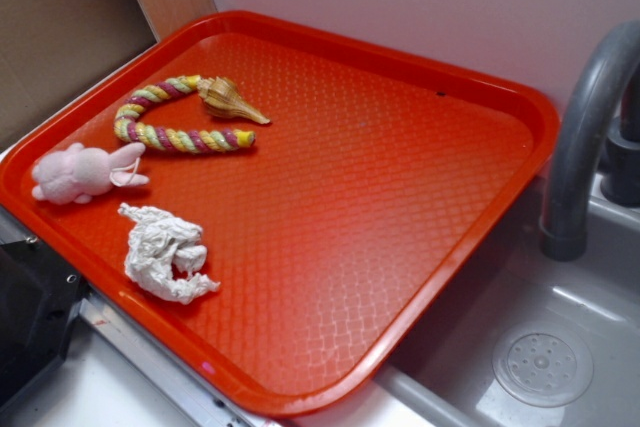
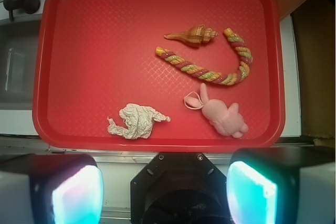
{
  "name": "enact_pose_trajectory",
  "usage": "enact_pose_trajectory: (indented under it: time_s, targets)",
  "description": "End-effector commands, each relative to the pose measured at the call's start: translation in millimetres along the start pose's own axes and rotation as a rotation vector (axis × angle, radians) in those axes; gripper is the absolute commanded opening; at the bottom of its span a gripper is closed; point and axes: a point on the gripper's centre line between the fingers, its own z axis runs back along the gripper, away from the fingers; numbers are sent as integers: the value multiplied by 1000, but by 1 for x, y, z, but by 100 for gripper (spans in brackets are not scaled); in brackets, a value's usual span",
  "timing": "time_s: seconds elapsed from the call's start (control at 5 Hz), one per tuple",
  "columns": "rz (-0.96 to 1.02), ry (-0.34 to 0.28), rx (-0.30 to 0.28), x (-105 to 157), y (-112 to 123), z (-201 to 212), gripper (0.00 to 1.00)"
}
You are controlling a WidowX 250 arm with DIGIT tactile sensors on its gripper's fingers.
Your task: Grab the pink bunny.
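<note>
On the red tray point(image 1: 400, 197) lie the pink bunny point(image 1: 82, 173), a white paper wad point(image 1: 163, 252), a braided rope point(image 1: 175, 125) and a shell point(image 1: 230, 102)

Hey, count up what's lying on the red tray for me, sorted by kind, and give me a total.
On the red tray:
Plush toys: 1, the pink bunny
Rope toys: 1, the braided rope
Seashells: 1, the tan shell
Paper wads: 1, the white wad
Total: 4

This looks like a toy kitchen: a grey plastic sink point(image 1: 560, 347) with a curved grey faucet point(image 1: 580, 137) stands just beside a red tray point(image 1: 400, 197), which rests on the white counter point(image 1: 60, 397).
</note>
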Motion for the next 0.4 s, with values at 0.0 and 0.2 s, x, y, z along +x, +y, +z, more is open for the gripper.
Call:
enact_pose_trajectory:
  time_s: [0.0,0.2]
  targets:
    - [0,0,0,0,0,0,100]
    - [-172,-90,-37,9,19,-28,100]
